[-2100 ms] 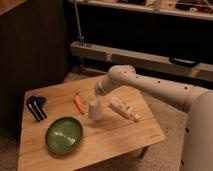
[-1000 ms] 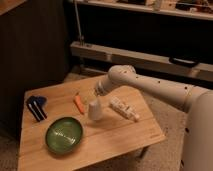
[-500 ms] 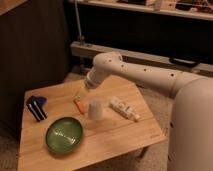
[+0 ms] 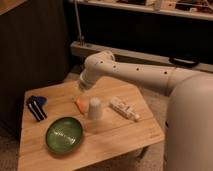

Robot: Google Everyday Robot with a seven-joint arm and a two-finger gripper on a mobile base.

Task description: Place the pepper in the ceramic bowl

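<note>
The orange pepper (image 4: 80,103) lies on the wooden table (image 4: 125,135), just left of the white upturned cup (image 4: 94,108). The green ceramic bowl (image 4: 64,134) sits at the front left of the table, with nothing in it. My gripper (image 4: 82,90) is at the end of the white arm, above the pepper but not close to it. The arm's end does not cover the far end of the pepper.
A white rectangular packet (image 4: 125,108) lies to the right of the cup. A blue and black object (image 4: 36,106) lies near the table's left edge. A dark cabinet stands to the left, with a shelf and rail behind the table.
The arm has swung left from above the cup and packet, and the gripper has risen a little, now above the pepper. The objects on the table have not moved.
</note>
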